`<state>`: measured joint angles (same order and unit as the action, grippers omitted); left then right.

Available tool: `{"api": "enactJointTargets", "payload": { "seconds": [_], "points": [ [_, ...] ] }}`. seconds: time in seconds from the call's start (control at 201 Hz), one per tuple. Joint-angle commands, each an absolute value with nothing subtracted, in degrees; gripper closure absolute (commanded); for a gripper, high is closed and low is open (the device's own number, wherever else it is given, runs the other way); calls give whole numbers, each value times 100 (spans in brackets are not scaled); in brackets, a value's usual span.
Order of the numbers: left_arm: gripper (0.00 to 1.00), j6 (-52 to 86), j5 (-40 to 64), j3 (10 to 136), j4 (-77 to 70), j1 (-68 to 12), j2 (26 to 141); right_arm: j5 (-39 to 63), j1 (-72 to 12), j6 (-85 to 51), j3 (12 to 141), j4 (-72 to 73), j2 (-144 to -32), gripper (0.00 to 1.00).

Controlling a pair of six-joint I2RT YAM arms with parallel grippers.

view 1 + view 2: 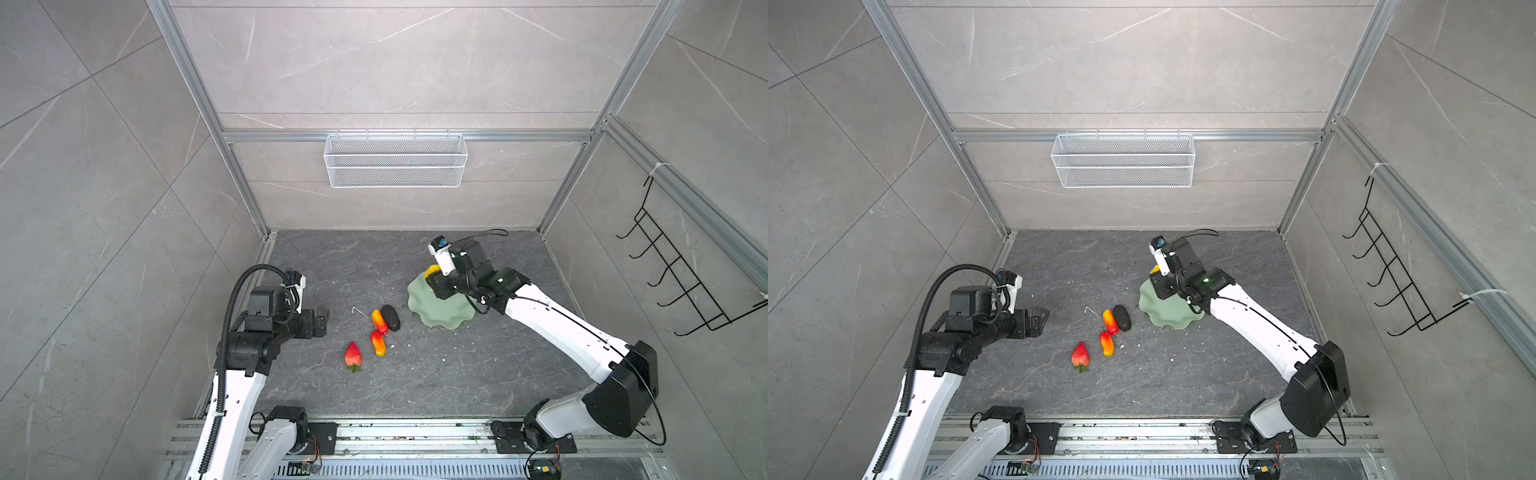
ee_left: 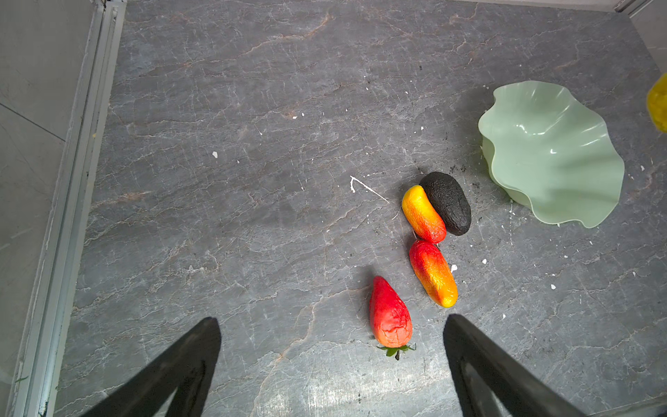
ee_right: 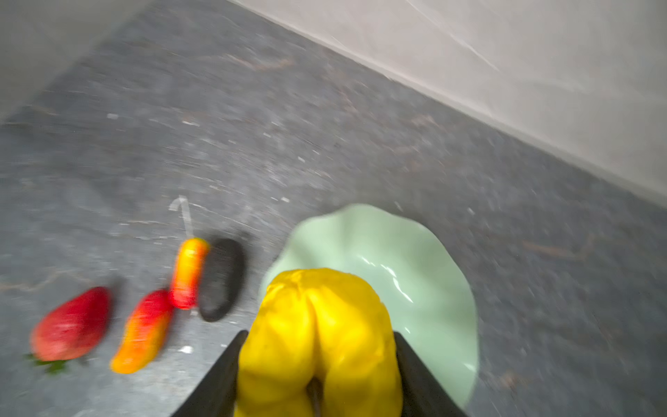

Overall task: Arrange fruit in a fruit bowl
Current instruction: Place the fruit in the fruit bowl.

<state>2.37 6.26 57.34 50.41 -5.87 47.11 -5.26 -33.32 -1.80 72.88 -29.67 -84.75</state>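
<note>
My right gripper (image 3: pixel 319 335) is shut on the knobbly yellow fruit (image 3: pixel 317 325) and holds it over the far edge of the mint-green fruit bowl (image 1: pixel 440 313), which is otherwise empty. On the dark floor left of the bowl lie the blackish oval (image 1: pixel 390 317), two red-orange-yellow elongated fruits (image 1: pixel 379 321) (image 1: pixel 378 343) and the red strawberry (image 1: pixel 353 356). My left gripper (image 2: pixel 334 323) hovers open on the left, near the strawberry (image 2: pixel 389 314), with nothing between its fingers. In the top views the right wrist hides most of the yellow fruit (image 1: pixel 432 271).
A white wire mesh basket (image 1: pixel 395 160) hangs on the back wall. A black wire rack (image 1: pixel 681 270) hangs on the right wall. Aluminium rails (image 1: pixel 395 436) run along the front edge. White crumbs are scattered on the floor.
</note>
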Motion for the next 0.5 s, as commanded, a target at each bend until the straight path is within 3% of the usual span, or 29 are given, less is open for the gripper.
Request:
{"api": "enactJointTargets", "payload": {
  "seconds": [0.0, 0.493],
  "points": [
    [0, 93, 757, 5841, 4864, -576, 4746, -530, -3151, -263, 6750, -2942, -8683, 49],
    [0, 116, 760, 5900, 4926, -580, 4796, -387, -2827, -253, 7107, -2191, -10257, 50]
  ]
}}
